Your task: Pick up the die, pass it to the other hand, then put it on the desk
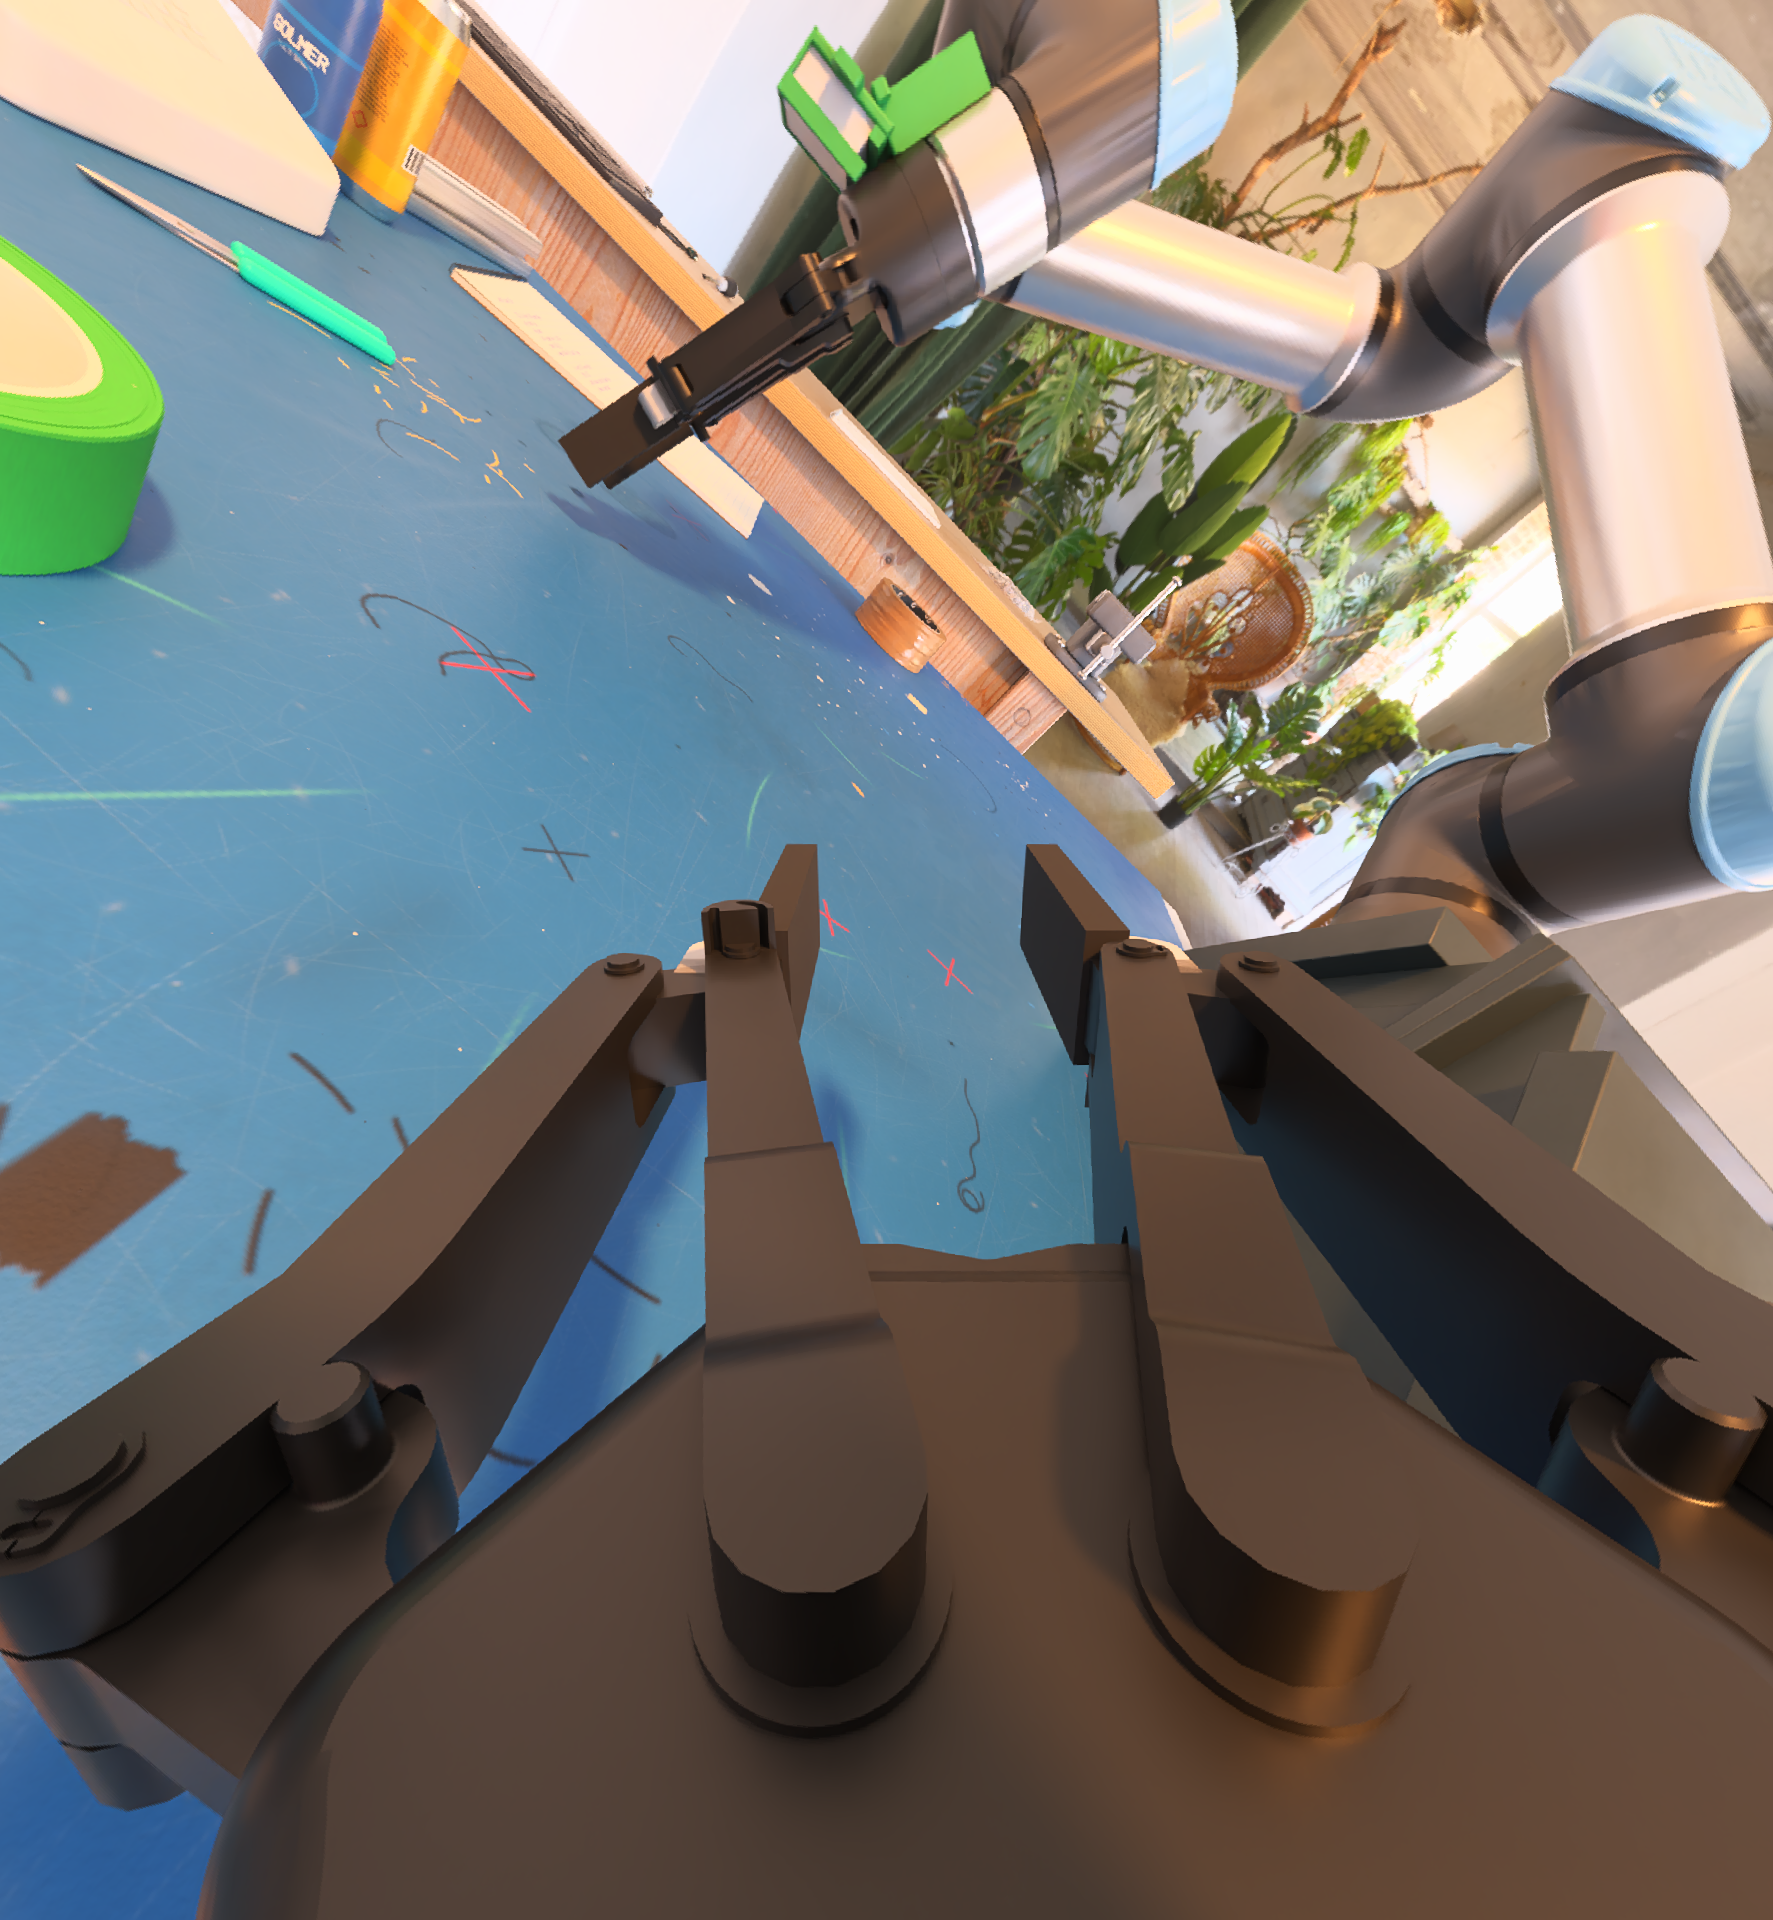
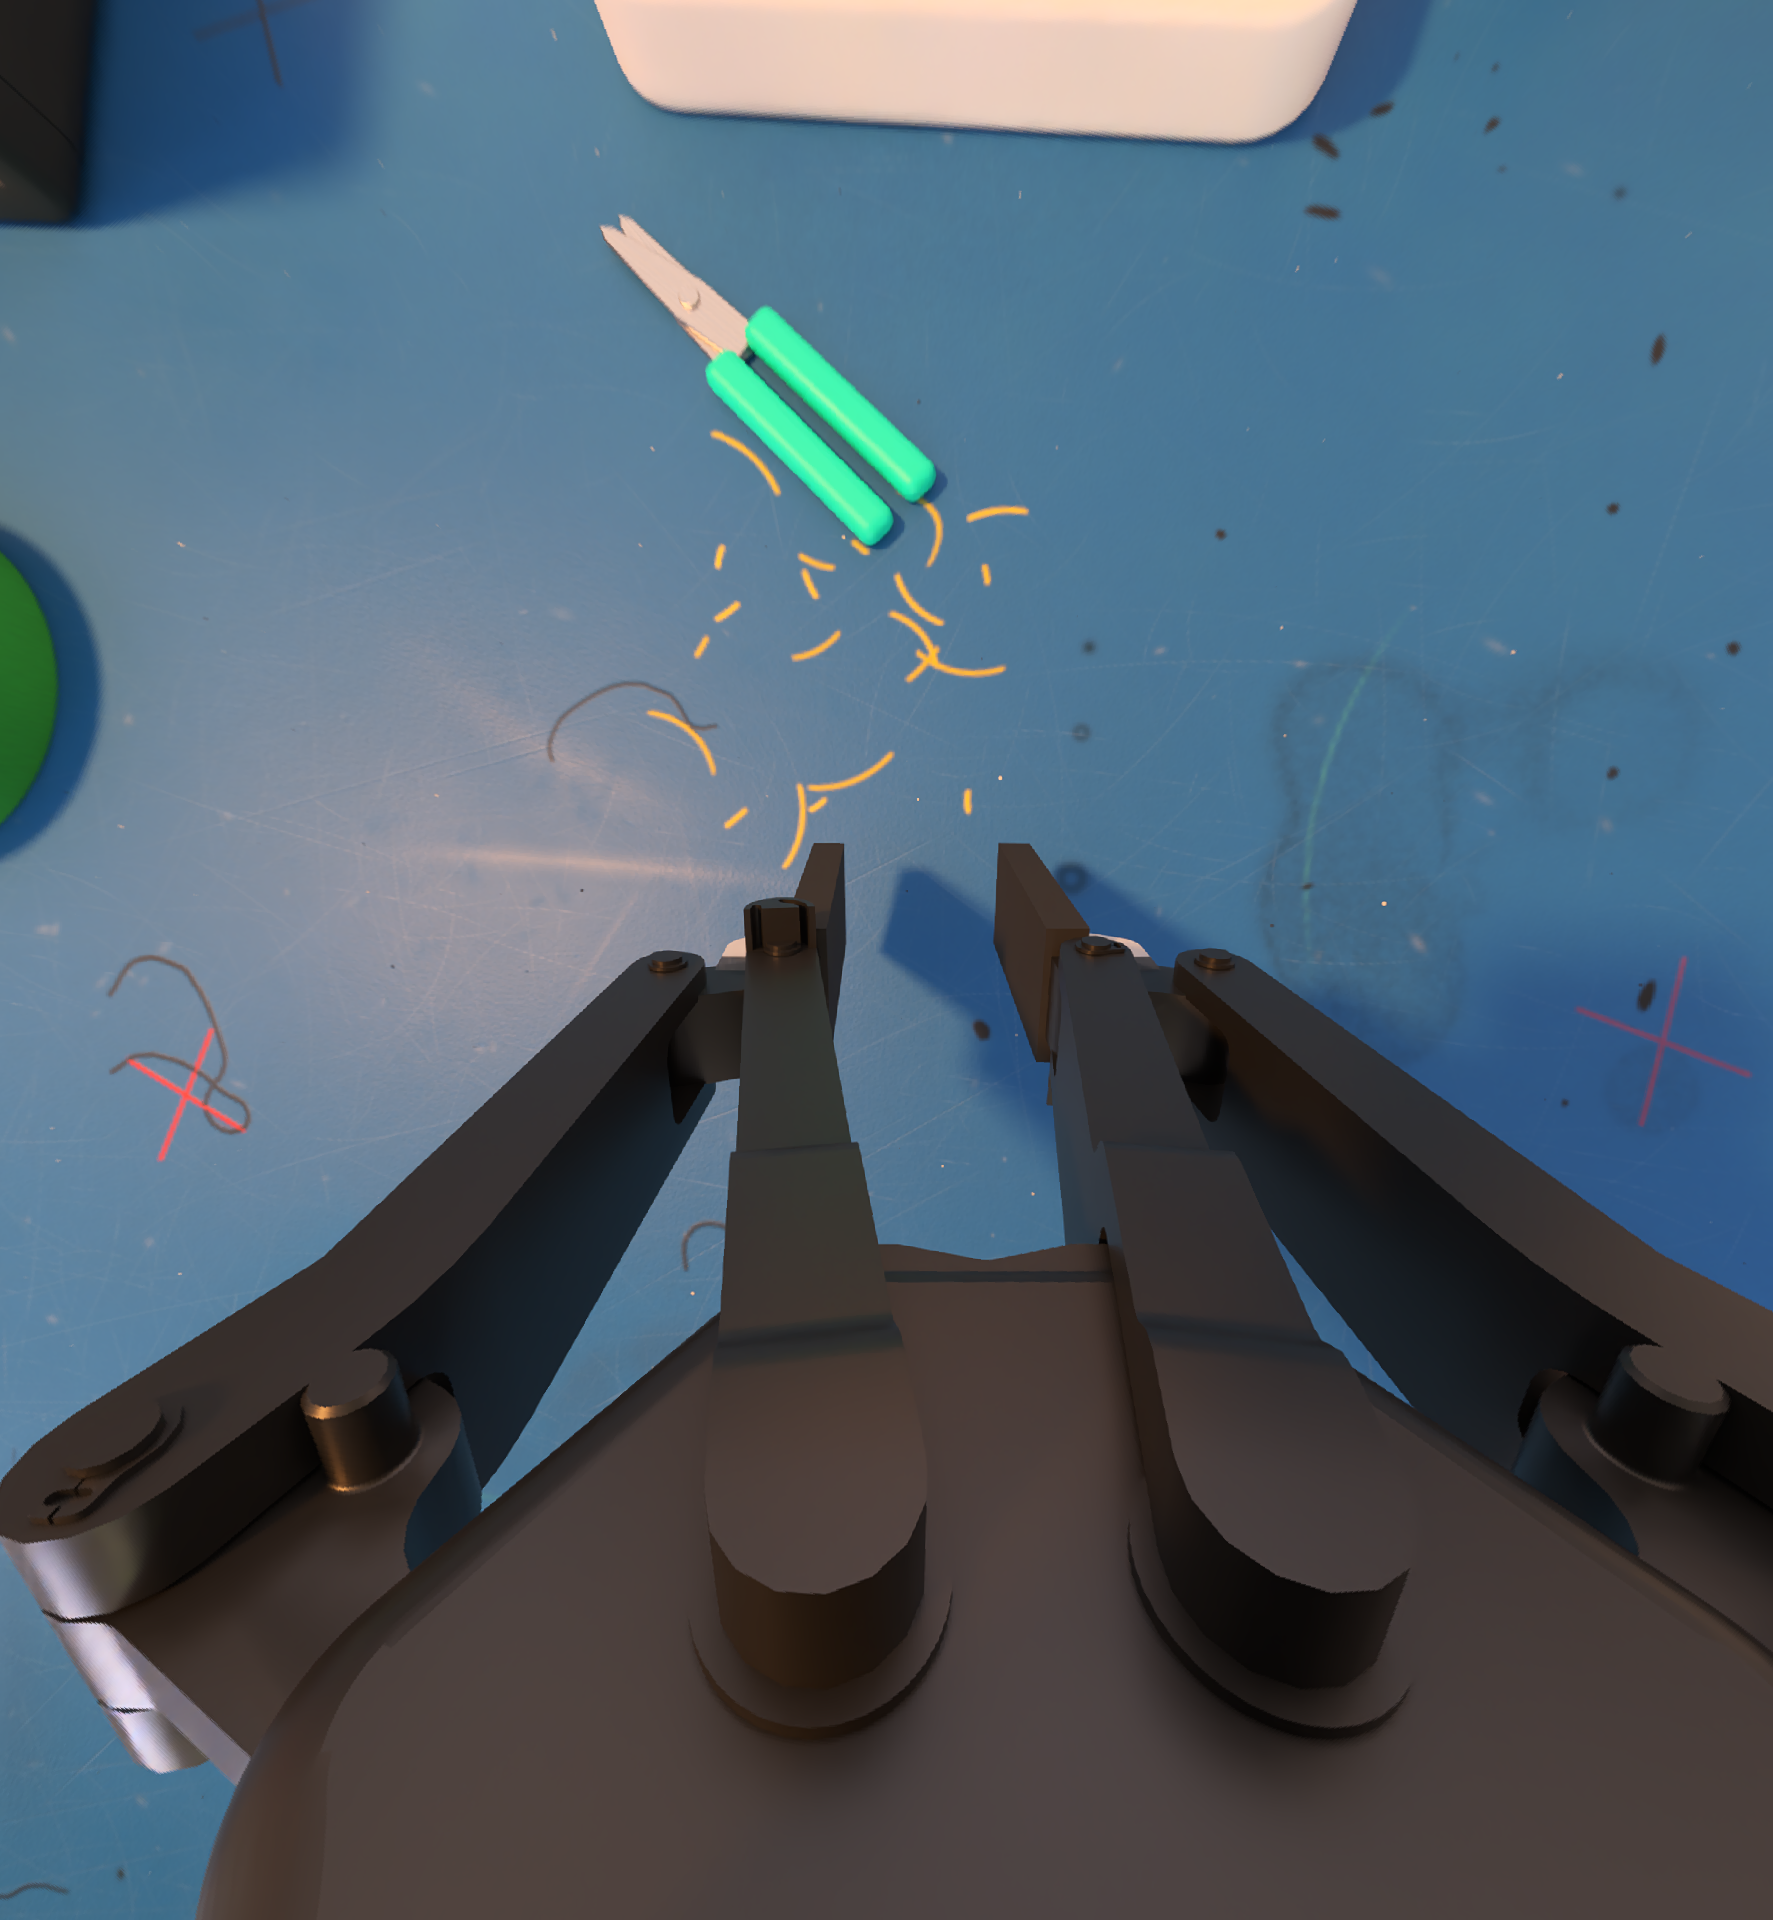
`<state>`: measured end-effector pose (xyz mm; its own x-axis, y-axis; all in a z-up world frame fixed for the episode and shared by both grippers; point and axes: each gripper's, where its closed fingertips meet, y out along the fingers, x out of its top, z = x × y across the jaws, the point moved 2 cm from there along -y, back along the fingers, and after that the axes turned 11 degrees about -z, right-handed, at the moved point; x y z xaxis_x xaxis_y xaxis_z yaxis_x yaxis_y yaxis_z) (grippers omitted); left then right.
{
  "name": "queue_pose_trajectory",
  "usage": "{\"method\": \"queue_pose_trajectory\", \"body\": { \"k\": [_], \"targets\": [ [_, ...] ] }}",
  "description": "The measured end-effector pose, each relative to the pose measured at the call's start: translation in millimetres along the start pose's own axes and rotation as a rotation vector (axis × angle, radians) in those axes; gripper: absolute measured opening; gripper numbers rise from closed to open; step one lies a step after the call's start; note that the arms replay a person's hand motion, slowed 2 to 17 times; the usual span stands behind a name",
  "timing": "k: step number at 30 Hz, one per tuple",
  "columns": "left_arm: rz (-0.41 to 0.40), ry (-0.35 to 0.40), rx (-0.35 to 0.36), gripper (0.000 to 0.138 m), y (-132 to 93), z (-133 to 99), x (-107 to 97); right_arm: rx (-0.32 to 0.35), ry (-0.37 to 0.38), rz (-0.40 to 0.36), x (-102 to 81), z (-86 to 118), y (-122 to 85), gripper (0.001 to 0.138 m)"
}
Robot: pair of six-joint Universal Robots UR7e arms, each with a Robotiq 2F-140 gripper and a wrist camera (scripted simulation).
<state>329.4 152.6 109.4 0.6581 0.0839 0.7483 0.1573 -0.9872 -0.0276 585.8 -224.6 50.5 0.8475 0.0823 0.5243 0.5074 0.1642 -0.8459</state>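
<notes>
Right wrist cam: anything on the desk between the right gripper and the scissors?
Nothing sizeable. In the right wrist view, only small orange clippings on the blue desk separate the right gripper from the green-handled scissors.

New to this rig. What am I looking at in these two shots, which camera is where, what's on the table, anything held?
Two robot arms work over a blue desk, each ending in a two-finger gripper with a camera at its wrist. Each picture looks forward along that gripper's own fingers.

The left wrist view shows the left gripper up close, jaws apart with nothing between them. Farther off in it is the other arm with the right gripper over the desk.

The right wrist view looks almost straight down past the right gripper, also open and empty.

On the desk lie green-handled scissors, a green tape roll, a white block, a blue can and an orange can, plus scribbled marks. I see no die in either view, so nothing is held.
</notes>
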Motion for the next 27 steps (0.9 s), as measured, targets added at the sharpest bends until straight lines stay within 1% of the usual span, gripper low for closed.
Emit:
{"method": "queue_pose_trajectory", "body": {
  "k": [3,7,11,15,22,27],
  "targets": [
    [0.002,0.006,0.006,0.055,-0.3,-0.2,-0.4,0.011,0.008,-0.058,3.2,1.7,-10.8,0.040],
    [0.012,0.022,0.017,0.059,-1.1,-0.7,-1.7,0.019,0.025,-0.155,8.0,4.0,-30.3,0.040],
    [0.026,0.050,0.033,0.062,-2.1,-1.2,-2.4,0.030,0.039,-0.270,12.1,8.8,-55.0,0.040],
    [0.042,0.087,0.058,0.066,-3.5,-1.3,-2.3,0.045,0.042,-0.388,12.3,16.3,-83.2,0.040],
    [0.067,0.151,0.083,0.070,-6.6,-6.2,1.0,0.083,0.019,-0.574,2.9,37.7,-131.6,0.040],
    [0.083,0.183,0.078,0.071,-10.1,-12.7,5.6,0.135,-0.004,-0.668,-12.3,60.9,-158.8,0.040]
  ]
}}
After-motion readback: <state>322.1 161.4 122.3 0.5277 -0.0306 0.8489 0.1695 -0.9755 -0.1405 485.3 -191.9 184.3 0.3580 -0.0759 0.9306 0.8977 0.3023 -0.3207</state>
